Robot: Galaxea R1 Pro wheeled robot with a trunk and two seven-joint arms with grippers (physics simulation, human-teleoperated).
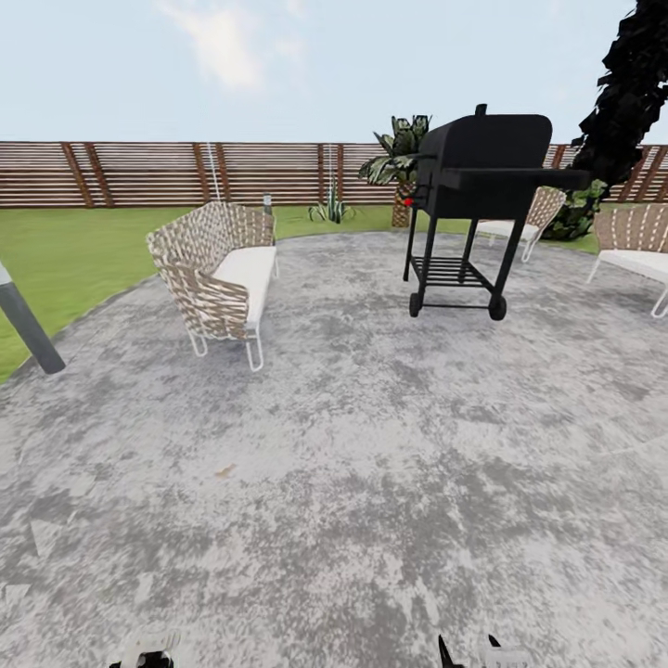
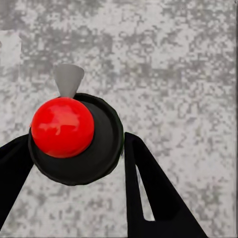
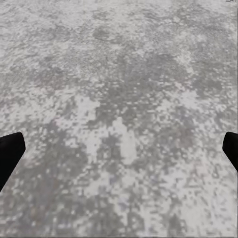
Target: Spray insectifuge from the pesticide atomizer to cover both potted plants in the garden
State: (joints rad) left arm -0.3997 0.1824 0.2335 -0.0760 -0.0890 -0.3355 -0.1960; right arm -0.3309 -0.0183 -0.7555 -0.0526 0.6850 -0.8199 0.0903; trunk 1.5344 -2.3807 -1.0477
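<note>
In the left wrist view, a round dark-green body with a red ball top and a pale grey nozzle sits between my black fingers; I take it for the pesticide atomizer (image 2: 74,144) seen end-on. My left gripper (image 2: 77,146) is shut on it, both fingers touching its sides, above grey paving. My right gripper (image 3: 119,148) is open, its fingers wide apart over bare paving. Both grippers peek in at the head view's lower edge, the left gripper (image 1: 144,649) and the right gripper (image 1: 478,652). One potted plant (image 1: 331,210), a low spiky rosette, stands far off on the lawn by the wooden fence (image 1: 139,173).
A woven sofa (image 1: 223,274) stands ahead left and a black wheeled grill (image 1: 468,199) ahead right. Woven chairs (image 1: 635,250) sit at the far right, near a palm (image 1: 401,158) and a dark bush (image 1: 631,83). A grey post (image 1: 28,329) leans at the left. Grey paving (image 1: 353,464) stretches ahead.
</note>
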